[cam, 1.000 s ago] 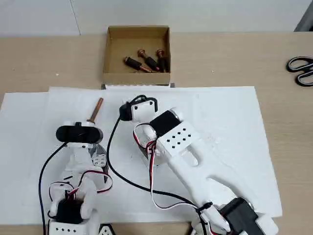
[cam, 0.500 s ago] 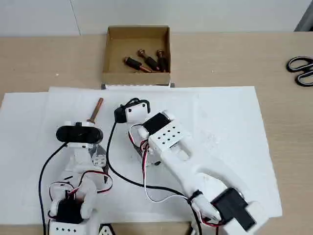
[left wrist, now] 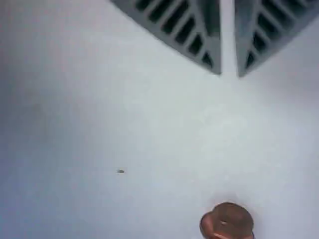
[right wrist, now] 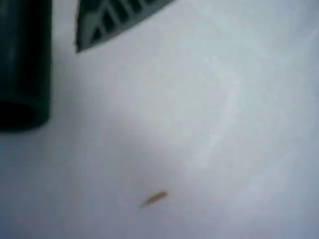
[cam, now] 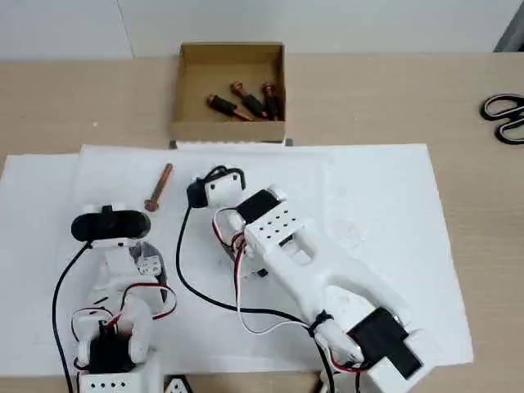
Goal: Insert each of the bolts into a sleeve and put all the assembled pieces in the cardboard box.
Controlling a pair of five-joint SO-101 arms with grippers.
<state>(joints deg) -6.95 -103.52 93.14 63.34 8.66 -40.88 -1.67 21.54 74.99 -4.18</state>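
The box (cam: pixel 229 131) sits at the far side of the tabletop (cam: pixel 82 98). Its near wall is just past the far edge of a white paper (cam: pixel 368 188) that covers the near part. Three assembled pieces (cam: pixel 248 100), copper heads on dark bodies, lie in the right half of the box, close together and at slightly different angles.

One loose bolt (cam: pixel 159 187) lies on the paper, left of centre. Its head is toward the near side and its shank points far and a little right, toward the box. Nothing touches it. The left arm (cam: pixel 123 270) rises from the near left edge, and its wrist stands just near and left of the bolt's head. In the left wrist view the left tool (left wrist: pixel 230 73) hangs over bare paper, its fingers (left wrist: pixel 199 45) clenched to a thin slit with nothing between them. The bolt's round head shows apart from the tips.

The right arm (cam: pixel 327 286) stretches from the near right corner to the middle of the paper. Its wrist is to the right of the bolt and does not touch it. In the right wrist view the right tool (right wrist: pixel 79 42) is over the paper with a dark sleeve (right wrist: pixel 22 64) just beside it, open end showing. I cannot tell whether this tool grasps the sleeve or is released. A small brown speck (right wrist: pixel 153 199) lies on the paper nearby.

Scissors (cam: pixel 503 117) lie at the far right edge of the tabletop, off the paper.
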